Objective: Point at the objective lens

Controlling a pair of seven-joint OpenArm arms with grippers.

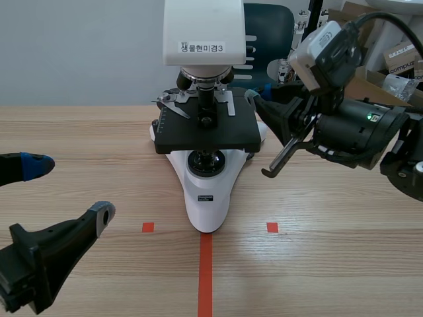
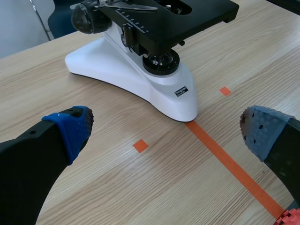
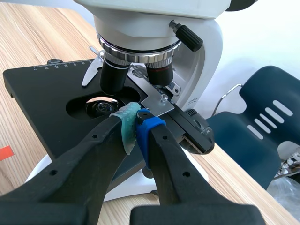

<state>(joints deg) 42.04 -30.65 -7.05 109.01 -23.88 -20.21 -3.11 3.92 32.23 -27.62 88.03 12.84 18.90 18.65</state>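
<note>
In the scene view the microscope [image 1: 205, 191] stands at the centre of the bench [image 1: 330, 264]. The objective lens [image 1: 206, 99] hangs upright under the white head [image 1: 203, 30], in the upper middle of the frame, with its tip just above the black stage [image 1: 218, 135]. The right tool [image 1: 269, 170] sits at centre right, just beside the stage's right edge, its fingers pressed together on nothing. The lens lies to the left of its tip, about level with it, so this arm is by far the nearer. The left tool [image 1: 69, 191] is at the lower left, well apart from the microscope, spread wide and empty.

The right wrist view shows what the scene view cannot: a second barrel [image 3: 159, 72] beside the lens on the nosepiece [image 3: 138, 47], and the closed pads [image 3: 124, 129] over the stage, with the lens ahead of them. From this, the pointing seems to want only a small push forward along the tool's own line, stopping short of the glass. The left wrist view shows the white base [image 2: 117, 70] and the stage, but not the lens.
</note>
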